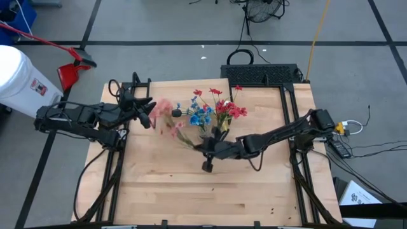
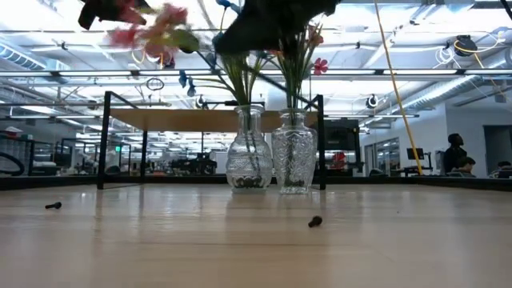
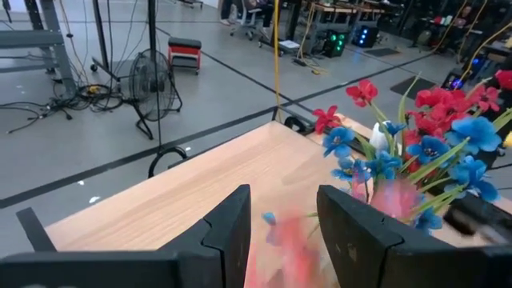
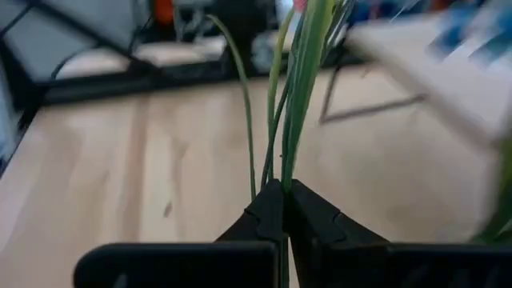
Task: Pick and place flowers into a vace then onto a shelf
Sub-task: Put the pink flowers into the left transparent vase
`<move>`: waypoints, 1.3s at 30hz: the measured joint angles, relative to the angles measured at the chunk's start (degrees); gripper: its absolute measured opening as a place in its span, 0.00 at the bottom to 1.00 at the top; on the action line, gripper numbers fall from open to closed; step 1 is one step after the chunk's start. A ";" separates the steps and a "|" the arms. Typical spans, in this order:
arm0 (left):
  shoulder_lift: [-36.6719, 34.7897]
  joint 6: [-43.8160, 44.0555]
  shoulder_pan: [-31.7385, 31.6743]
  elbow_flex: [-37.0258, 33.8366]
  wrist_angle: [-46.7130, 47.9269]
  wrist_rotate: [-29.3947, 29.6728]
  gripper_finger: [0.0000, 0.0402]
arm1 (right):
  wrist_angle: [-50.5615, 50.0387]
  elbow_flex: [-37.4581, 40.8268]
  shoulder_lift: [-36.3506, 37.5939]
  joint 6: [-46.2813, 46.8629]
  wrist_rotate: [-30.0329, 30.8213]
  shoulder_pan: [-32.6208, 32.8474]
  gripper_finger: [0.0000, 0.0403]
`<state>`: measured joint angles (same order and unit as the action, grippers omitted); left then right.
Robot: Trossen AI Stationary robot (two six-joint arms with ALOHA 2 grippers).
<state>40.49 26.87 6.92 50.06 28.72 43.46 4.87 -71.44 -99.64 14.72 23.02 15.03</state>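
From above, the right gripper grasps the pink-red bunch [image 1: 166,117] left of the blue bunch [image 1: 201,115]. The low view shows two glass vases [image 2: 272,160] before the shelf [image 2: 184,118]. At the right wrist, the right gripper [image 4: 283,210] is clenched on green stems [image 4: 298,96].

two vases [image 2: 272,152] stand side by side before the shelf [image 2: 212,120].

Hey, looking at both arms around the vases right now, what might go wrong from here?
1. The right gripper pinches thin green stems above the two clear glass vases; pulling sideways might tip a vase.
2. The right gripper carries the blurred pink flower bunch close by, so the sprays may tangle.
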 joint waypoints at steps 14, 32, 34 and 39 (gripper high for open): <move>0.00 0.01 0.00 0.00 0.23 -0.05 0.37 | 23.09 -0.02 2.72 -15.51 15.61 1.56 0.00; 0.00 0.96 0.00 0.00 0.25 0.02 0.37 | 62.11 13.33 0.53 -29.42 26.61 -2.28 0.00; 0.00 1.11 0.00 0.00 0.25 0.04 0.37 | 62.73 13.20 -0.51 -30.43 26.25 -2.54 0.00; 0.00 2.20 0.00 0.00 0.23 0.07 0.37 | 64.05 13.09 -2.85 -29.73 23.42 -3.56 0.00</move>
<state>40.49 29.07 6.92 50.06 28.95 43.53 68.92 -58.35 -102.49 -15.00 46.44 11.47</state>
